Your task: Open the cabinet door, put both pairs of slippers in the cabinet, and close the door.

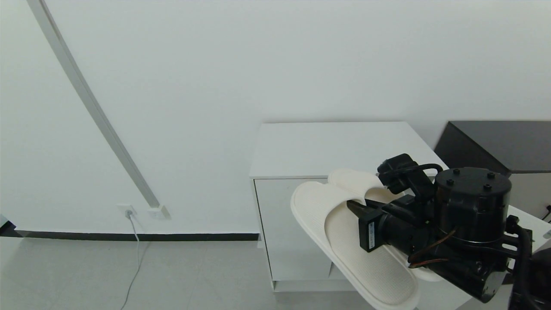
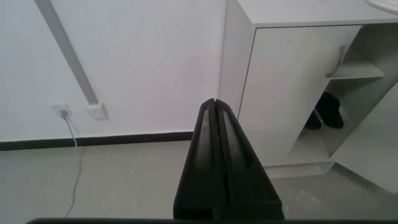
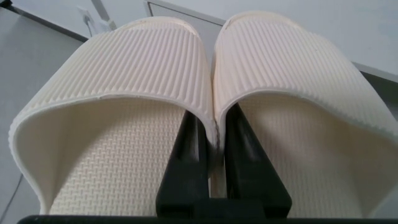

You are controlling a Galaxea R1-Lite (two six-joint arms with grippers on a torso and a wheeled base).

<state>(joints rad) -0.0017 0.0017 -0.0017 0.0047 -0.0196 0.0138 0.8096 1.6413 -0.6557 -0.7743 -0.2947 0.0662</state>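
While R gripper [image 3: 214, 127] pinches the two inner strap edges where they meet, one finger inside each shoe, the slippers [image 1: 366, 258] hang off it as a side-by-side pair. In head view the long axis runs approx 10 to 4 o'clock. Toes are at 10 and higher, heels at 4 and lower, so the pair sits nose-up w/ footbeds toward head cam. R arm comes in from the 4 o'clock corner, fingers aimed along the shoes toward 10.

The pair is in the air in front of the cabinet [image 1: 327, 146], covering the right part of its front. Can't tell if it touches.

L gripper [image 2: 216, 106] has fingers pressed flat together w/ nothing between, and is aimed at the cabinet's left front edge, low down. From there, one door panel is closed w/ handle [image 2: 339, 62] at its inner edge. The bay beside it is open, w/ open door [image 2: 373, 149] swung out, shelf [image 2: 357, 70] inside, and dark shoes [image 2: 328, 112] on the bay floor.

Wall socket [image 1: 128, 211] sits at 8 o'clock in head view, cable [image 1: 135, 262] dropping to the floor.
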